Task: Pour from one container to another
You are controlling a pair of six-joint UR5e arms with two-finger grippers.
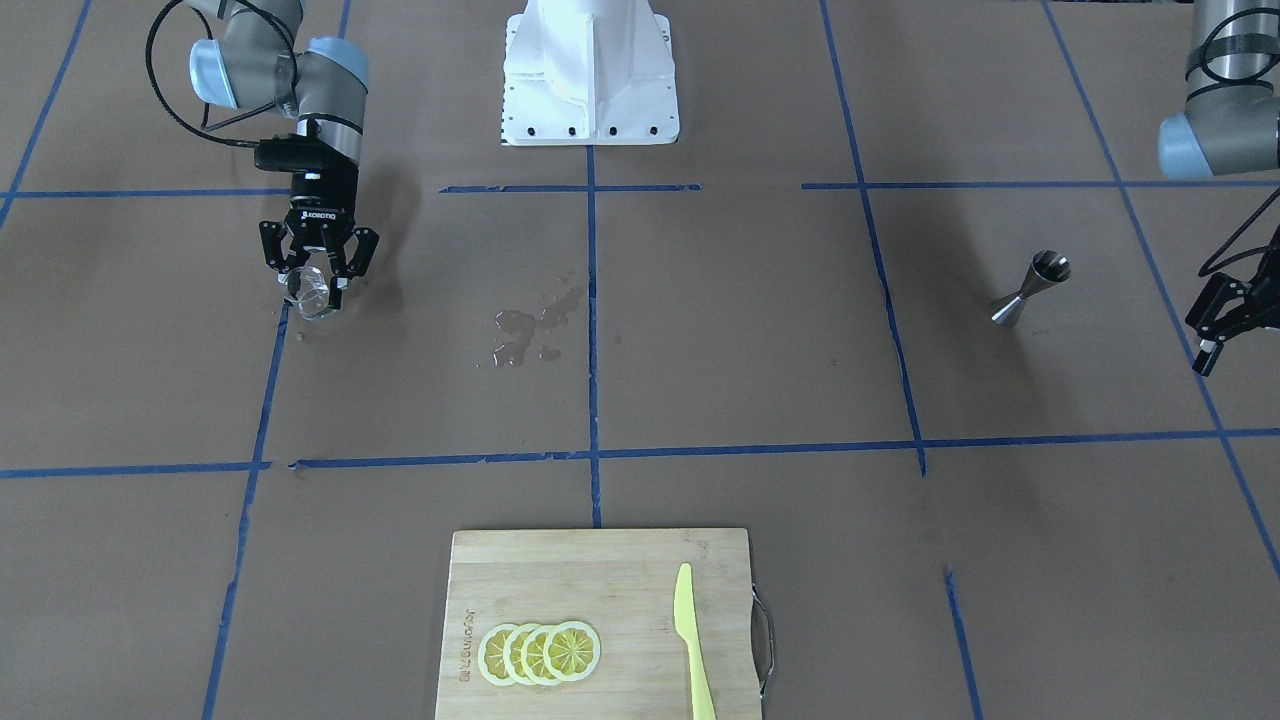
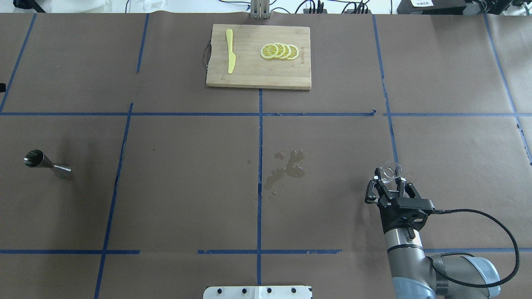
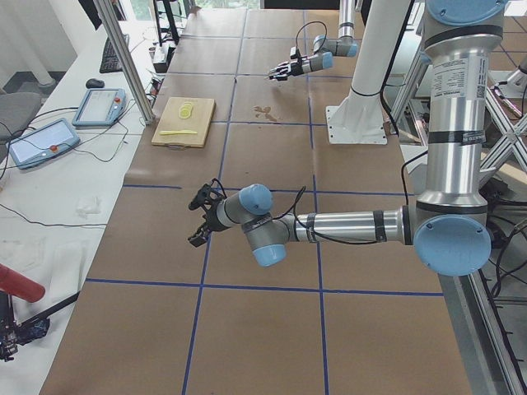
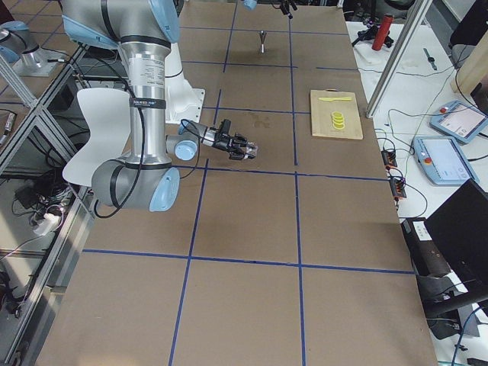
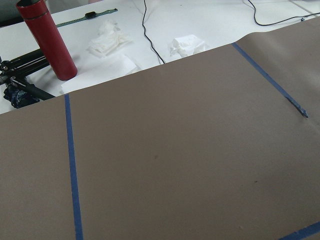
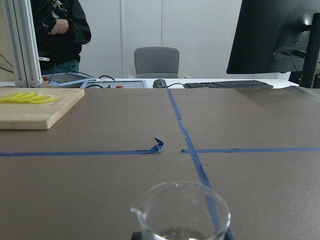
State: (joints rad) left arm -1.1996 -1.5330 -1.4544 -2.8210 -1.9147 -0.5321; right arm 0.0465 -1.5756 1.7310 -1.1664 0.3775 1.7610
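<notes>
Currently, on the overhead view's clock, the right gripper [image 2: 390, 179] is at 4 o'clock on the brown paper-covered bench [image 2: 187, 187], its black fingers [image 2: 377, 179] clamped on either side of the small clear glass cup [image 2: 390, 171]. The wrist view shows the cup upright, thin-walled, with a flared rim and a pouring lip; its contents cannot be told. The steel jigger [image 2: 46, 164], a shiny hourglass of two cones joined at a narrow waist, stands alone at 9 o'clock, well apart from the cup. The left gripper [image 1: 1215, 325] hangs near the jigger with its fingers apart, holding nothing. A glossy wet patch [image 2: 286, 170] lies near centre. At 12 o'clock a bamboo cutting board [image 2: 257, 77] carries overlapping lemon slices [image 2: 280, 51] and a flat yellow plastic knife [image 2: 230, 56].
</notes>
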